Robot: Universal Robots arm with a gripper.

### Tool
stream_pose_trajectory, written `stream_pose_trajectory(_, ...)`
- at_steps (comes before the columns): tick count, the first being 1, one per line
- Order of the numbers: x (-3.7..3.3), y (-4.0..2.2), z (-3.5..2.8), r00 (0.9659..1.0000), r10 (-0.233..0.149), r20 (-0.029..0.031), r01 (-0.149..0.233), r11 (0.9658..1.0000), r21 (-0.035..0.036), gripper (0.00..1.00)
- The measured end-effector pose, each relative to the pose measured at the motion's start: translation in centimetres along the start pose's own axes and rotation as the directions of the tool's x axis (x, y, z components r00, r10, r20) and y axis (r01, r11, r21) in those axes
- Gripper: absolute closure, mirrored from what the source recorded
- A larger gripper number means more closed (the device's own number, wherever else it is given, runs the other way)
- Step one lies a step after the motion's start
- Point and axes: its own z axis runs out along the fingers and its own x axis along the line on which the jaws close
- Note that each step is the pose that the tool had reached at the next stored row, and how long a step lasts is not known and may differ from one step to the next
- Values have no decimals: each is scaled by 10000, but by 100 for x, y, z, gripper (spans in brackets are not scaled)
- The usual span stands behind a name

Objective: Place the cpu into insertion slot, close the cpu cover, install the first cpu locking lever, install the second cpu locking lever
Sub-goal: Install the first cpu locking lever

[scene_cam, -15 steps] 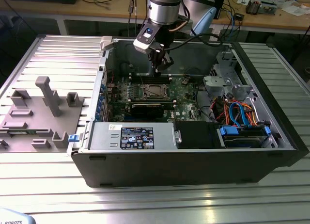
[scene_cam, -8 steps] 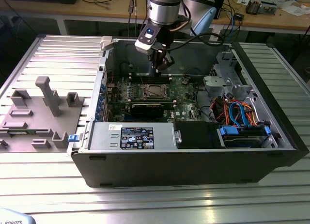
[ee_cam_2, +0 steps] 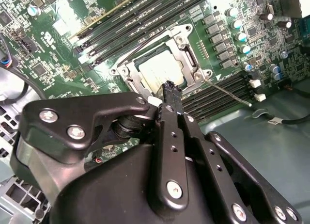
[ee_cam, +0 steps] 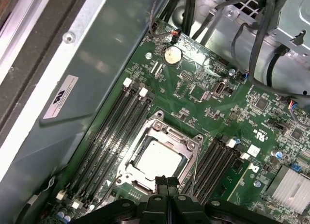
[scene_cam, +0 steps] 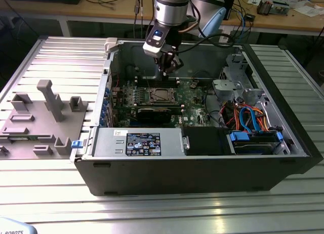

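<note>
Case (scene_cam: 202, 165): open box on the worktop (scene_cam: 152, 213), green board (scene_cam: 195, 92) inside.
Insertion slot (ee_cam: 127, 174): holds the cpu (ee_cam: 157, 161), shiny side up; cpu cover (ee_cam: 189, 153) lies flat around it.
Nearby: long memory slots (ee_cam: 114, 124) on both sides; a thin lever (ee_cam_2: 227, 93) sticks out.
Tool (ee_cam_2: 168, 87): fingers pressed together, holding nothing, tip just over the slot's edge.

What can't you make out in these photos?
- Exterior view: the cpu is too small to judge its seating.
- Second wrist view: the gripper hides the near edge of the cpu cover.
- First wrist view: the gripper hides one corner of the insertion slot.
</note>
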Motion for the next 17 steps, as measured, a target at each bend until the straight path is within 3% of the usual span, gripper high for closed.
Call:
stream_pose_trajectory(8,0,0,0,9989,-463,20,463,9989,-18,89)
stream_pose_trajectory(17,0,0,0,9930,-1181,52,1181,9930,-43,89)
